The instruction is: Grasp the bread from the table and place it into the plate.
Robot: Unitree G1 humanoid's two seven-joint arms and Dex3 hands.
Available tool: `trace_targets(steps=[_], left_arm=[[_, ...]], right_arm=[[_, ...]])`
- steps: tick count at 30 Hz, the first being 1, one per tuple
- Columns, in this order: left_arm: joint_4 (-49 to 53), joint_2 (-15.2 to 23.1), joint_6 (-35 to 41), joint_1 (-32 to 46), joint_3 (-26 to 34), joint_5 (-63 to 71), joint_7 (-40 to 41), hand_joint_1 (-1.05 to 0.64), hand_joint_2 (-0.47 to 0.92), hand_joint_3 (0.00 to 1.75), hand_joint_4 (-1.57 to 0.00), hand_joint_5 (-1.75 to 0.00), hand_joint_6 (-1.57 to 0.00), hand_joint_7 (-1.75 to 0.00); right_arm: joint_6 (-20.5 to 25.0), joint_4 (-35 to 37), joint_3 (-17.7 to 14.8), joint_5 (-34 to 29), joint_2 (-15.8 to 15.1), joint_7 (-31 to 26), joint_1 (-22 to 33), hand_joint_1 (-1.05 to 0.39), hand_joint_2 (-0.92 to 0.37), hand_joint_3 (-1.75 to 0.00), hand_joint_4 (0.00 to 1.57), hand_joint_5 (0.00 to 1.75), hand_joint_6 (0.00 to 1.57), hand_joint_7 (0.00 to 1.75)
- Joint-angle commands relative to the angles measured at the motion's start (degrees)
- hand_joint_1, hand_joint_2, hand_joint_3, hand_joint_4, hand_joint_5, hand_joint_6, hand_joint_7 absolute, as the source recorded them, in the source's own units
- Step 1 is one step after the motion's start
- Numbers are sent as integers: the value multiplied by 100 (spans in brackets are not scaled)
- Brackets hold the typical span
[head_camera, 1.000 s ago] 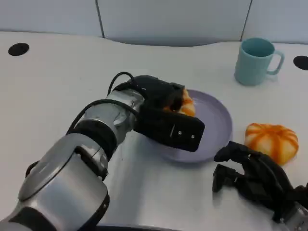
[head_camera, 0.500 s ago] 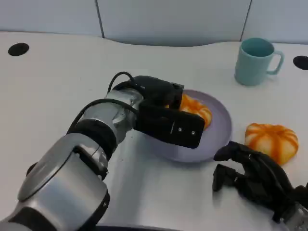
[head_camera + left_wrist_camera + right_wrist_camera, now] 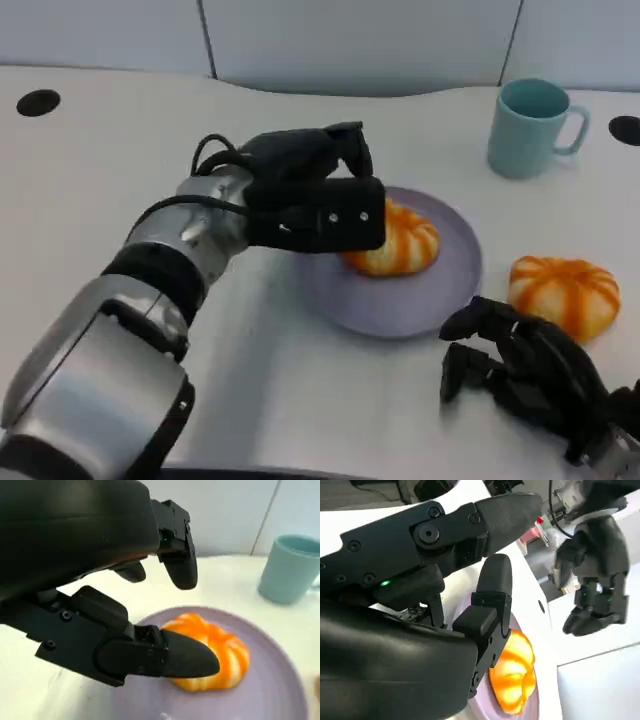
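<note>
An orange-and-white striped bread (image 3: 397, 243) lies on the lilac plate (image 3: 455, 285), near its middle, and nothing touches it. My left hand (image 3: 312, 196) hovers over the plate's left rim with its fingers apart and holds nothing. In the left wrist view the same bread (image 3: 212, 652) sits on the plate (image 3: 280, 680) just past my spread fingertips (image 3: 182, 572). My right hand (image 3: 528, 375) rests on the table in front of the plate, fingers loosely bent, with nothing in it. The right wrist view shows the bread (image 3: 514, 676) beyond that hand's fingers (image 3: 487, 612).
A second striped bread (image 3: 563, 292) lies on the table right of the plate, just beyond my right hand. A teal mug (image 3: 532, 126) stands at the back right. Round dark holes mark the tabletop at the far left (image 3: 38, 102) and far right (image 3: 626, 129).
My left hand has let go of the bread, which now lies on the plate. The hand has lifted and drawn back to the left. The right hand has stayed put.
</note>
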Motion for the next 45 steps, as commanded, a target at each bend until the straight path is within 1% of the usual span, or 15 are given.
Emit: trace_targets(steps=[1, 2, 3, 4, 6, 11, 15, 19, 22, 25, 28, 31, 34, 41, 45], left_arm=[[-140, 231, -605, 419, 615, -704, -257, -88, 92, 40, 0, -104, 0, -114], [-164, 247, -703, 496, 800, -923, -391, -88, 92, 39, 0, -118, 0, -114], [-187, 259, -799, 567, 962, -1116, -504, -88, 92, 38, -2, -125, -1, -114], [-211, 263, -884, 641, 1140, -1322, -638, -88, 92, 37, -5, -130, -3, -112], [-253, 271, -988, 739, 1362, -1583, -833, -89, 92, 36, -10, -133, -9, -107], [-490, 357, -1407, 1217, 1957, -2339, -1470, -89, 92, 34, -21, -142, -22, -93], [-790, 301, -1471, 1636, 2475, -3047, -2024, -83, 92, 30, -31, -142, -33, -84], [-1298, 245, -1573, 2212, 2848, -3679, -2522, -81, 92, 31, -30, -141, -37, -80], [-1781, 196, -1540, 2676, 3062, -4140, -2906, -81, 92, 30, -27, -144, -38, -83], [-2294, 158, -1377, 3123, 3239, -4598, -3248, -82, 92, 28, -32, -144, -40, -84], [-2821, 174, -1244, 3536, 3308, -4829, -3373, -84, 92, 30, -33, -144, -40, -84], [-3296, 167, -1100, 3881, 3361, -4991, -3379, -85, 92, 31, -36, -145, -42, -86], [-3649, 159, -953, 4161, 3388, -5166, -3444, -83, 92, 31, -39, -147, -43, -89], [-4444, 46, -418, 4948, 3452, -5730, -3683, -80, 92, 26, -45, -150, -48, -103], [-4631, 16, -321, 5253, 3457, -5771, -3686, -81, 92, 25, -42, -158, -44, -118]], right_arm=[[95, 125, 41, -169, -147, -187, 213, -54, -92, -11, 65, 158, 74, 103], [169, 133, 0, -99, -144, -144, 200, -53, -92, -12, 65, 157, 73, 104], [170, 132, 13, -118, -157, -174, 197, -50, -92, -12, 64, 158, 72, 105], [162, 132, 35, -159, -173, -230, 194, -53, -92, -11, 64, 158, 72, 105], [130, 150, 65, -212, -194, -292, 187, -54, -92, -12, 63, 157, 72, 106], [167, 256, -23, -88, -199, -89, 133, -51, -92, -14, 62, 161, 70, 107], [153, 233, 10, -181, -224, -208, 149, -52, -92, -14, 62, 160, 72, 107], [185, 171, 43, -229, -229, -282, 169, -51, -92, -15, 63, 159, 71, 108], [210, 310, -6, -180, -219, -246, 125, -52, -92, -12, 61, 164, 69, 115], [119, 536, -49, -198, -224, -259, 67, -53, -92, -9, 69, 155, 73, 107], [144, 431, -29, -226, -244, -263, 83, -50, -92, -15, 67, 158, 69, 108], [312, 178, 18, -245, -258, -334, 133, -53, -92, -14, 66, 168, 67, 117], [309, 203, -17, -208, -244, -302, 135, -52, -92, -13, 63, 170, 65, 120], [424, 153, 4, -252, -247, -489, 118, -52, -92, -13, 62, 167, 65, 120], [416, 234, -6, -254, -253, -514, 56, -52, -92, -12, 63, 165, 66, 119]])
